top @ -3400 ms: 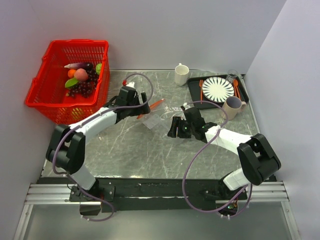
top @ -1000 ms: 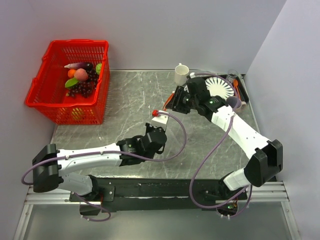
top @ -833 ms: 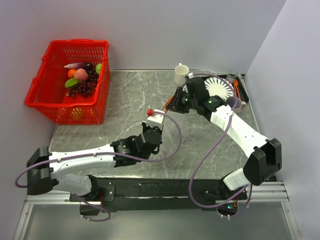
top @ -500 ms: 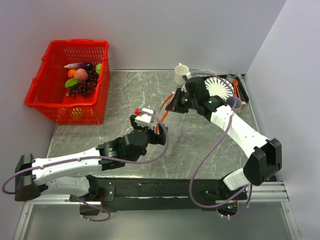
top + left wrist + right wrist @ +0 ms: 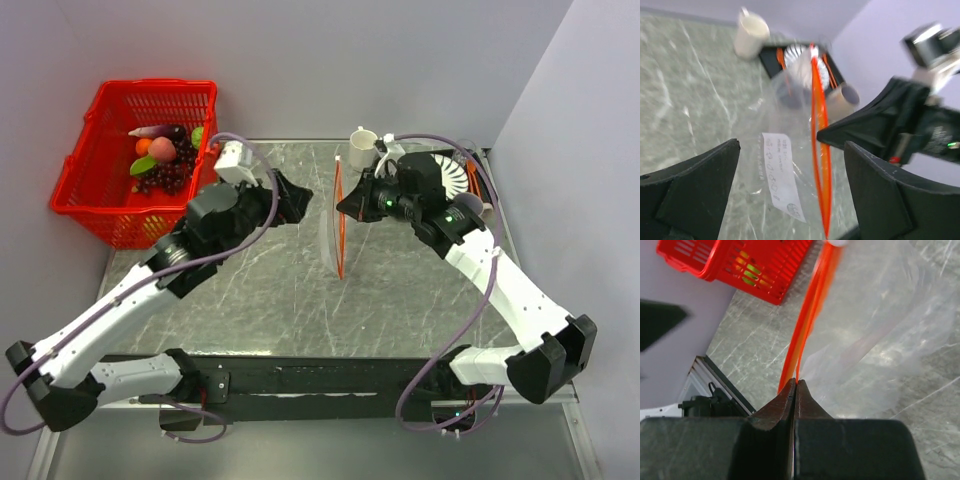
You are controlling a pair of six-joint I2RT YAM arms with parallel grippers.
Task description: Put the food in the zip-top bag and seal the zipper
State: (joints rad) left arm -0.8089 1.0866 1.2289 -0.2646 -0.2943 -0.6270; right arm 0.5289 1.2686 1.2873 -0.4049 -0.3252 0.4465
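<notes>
On the table [image 5: 260, 290], take the zip-top bag [image 5: 329, 238] as your ref pt for everything. The red basket [image 5: 120, 225] w/ the food [image 5: 165, 160] sits well to the bag's left and a bit farther back, so no food is in the bag yet. L gripper [image 5: 298, 195] hovers just left of the bag, not touching. Its jaws are spread wide w/ nothing in them, facing the bag's flat side. R gripper [image 5: 348, 207] is at the bag's right, jaws pinched fully shut on the zipper [image 5: 340, 225] near mid-length, holding the bag up edge-on to the top cam. Can't tell if the bag's bottom touches the table. What the next move turns on, IMO: the zipper's long axis runs far-to-near in the top view, crosswise to the line btw the two grippers. So your L jaws meet the strip broadside, not end-on. L arm is nearer both the bag's free side and the basket, so it's prob the one to open the mouth or fetch food. Can't tell if the two lips are parted. Writing: one white label [image 5: 782, 182] on the film, just left of the zipper in the L wrist view. It has a few printed lines plus a round mark, too blurred to read. No brand visible.
</notes>
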